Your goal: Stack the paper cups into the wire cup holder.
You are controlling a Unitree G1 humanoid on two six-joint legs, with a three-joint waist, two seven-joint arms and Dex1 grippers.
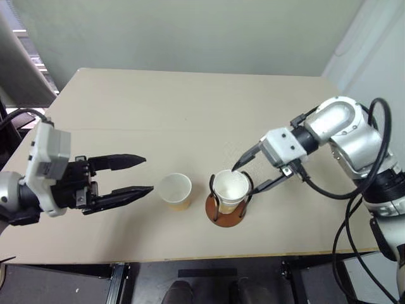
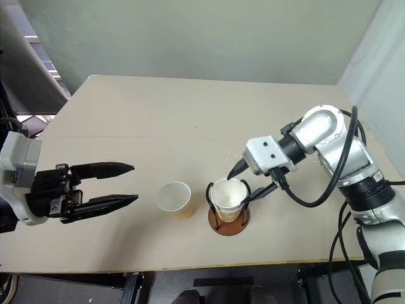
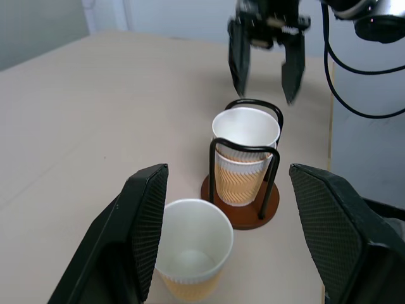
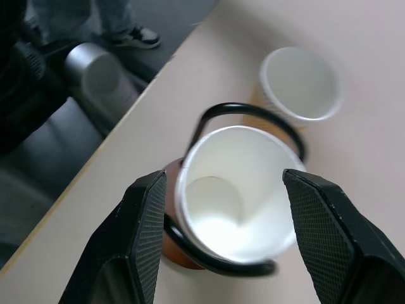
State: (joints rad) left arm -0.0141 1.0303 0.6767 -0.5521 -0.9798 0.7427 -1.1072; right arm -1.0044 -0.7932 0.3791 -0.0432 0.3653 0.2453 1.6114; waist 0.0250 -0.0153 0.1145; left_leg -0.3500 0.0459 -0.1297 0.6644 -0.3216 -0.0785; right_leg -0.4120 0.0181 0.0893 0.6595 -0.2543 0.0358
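Right gripper (image 1: 252,173) hangs just above and beside the wire cup holder (image 1: 226,214) in the left eye view, its 2 black fingers spread apart and angled down toward the rim of the stacked cups (image 1: 231,189) seated inside the wire loops; it holds nothing. Left gripper (image 1: 131,175) sits level at the other side of the table (image 1: 190,107), its fingers parted and empty, tips pointing at the loose cup (image 1: 175,190), which stands upright just beside them and near the holder.

From the left wrist, the loose cup stands between the left gripper's 2 fingers (image 3: 144,221) but apart from both, mouth up. Beyond it the holder's reddish-brown base (image 3: 247,209) carries 2 nested cups, the lower one with a ribbed tan wall. The right gripper's fingers hang open above and behind them.

From the right wrist, the open fingers (image 4: 149,221) straddle the topmost cup's white mouth without clearly touching it.

No writing or brand can be read on any cup.
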